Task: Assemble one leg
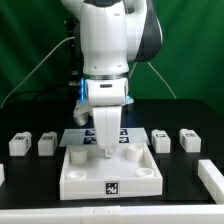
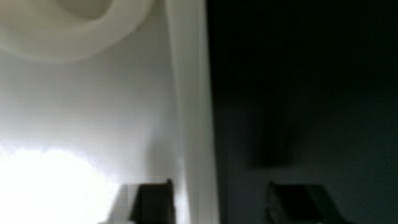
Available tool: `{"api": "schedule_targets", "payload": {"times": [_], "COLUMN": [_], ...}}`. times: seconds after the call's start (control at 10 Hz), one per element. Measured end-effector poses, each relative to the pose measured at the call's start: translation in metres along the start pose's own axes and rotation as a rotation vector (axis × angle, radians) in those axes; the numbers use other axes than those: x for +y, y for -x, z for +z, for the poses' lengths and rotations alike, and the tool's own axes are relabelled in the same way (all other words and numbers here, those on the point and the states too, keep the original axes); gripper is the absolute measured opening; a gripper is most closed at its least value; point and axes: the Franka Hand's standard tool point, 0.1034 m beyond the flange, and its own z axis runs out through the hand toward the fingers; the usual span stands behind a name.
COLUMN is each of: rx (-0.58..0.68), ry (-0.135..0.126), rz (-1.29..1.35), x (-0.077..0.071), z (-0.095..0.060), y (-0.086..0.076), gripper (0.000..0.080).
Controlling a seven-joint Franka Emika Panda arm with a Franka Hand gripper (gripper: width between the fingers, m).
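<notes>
Four legs, small white tagged blocks, lie in a row on the dark table in the exterior view: two at its left and two at its right. The large flat white square piece with round corner sockets lies in the middle. My gripper is down at that piece's far edge, far from any leg. In the wrist view my gripper is open. Its dark fingertips stand either side of the white piece's edge, with a round socket beside it. No leg shows in the wrist view.
The marker board lies just behind the square piece, partly hidden by my arm. A white block sits at the exterior view's right edge. Cables hang at the back left.
</notes>
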Motion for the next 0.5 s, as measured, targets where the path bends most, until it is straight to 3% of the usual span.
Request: {"api": "schedule_targets", "payload": {"times": [0.1, 0.5], "rx": [0.0, 0.0], "ry": [0.0, 0.0], "rz": [0.0, 0.002], "x": [0.0, 0.0001], "z": [0.0, 0.0], "y": [0.0, 0.0004], "gripper": [0.0101, 0.0059]}}
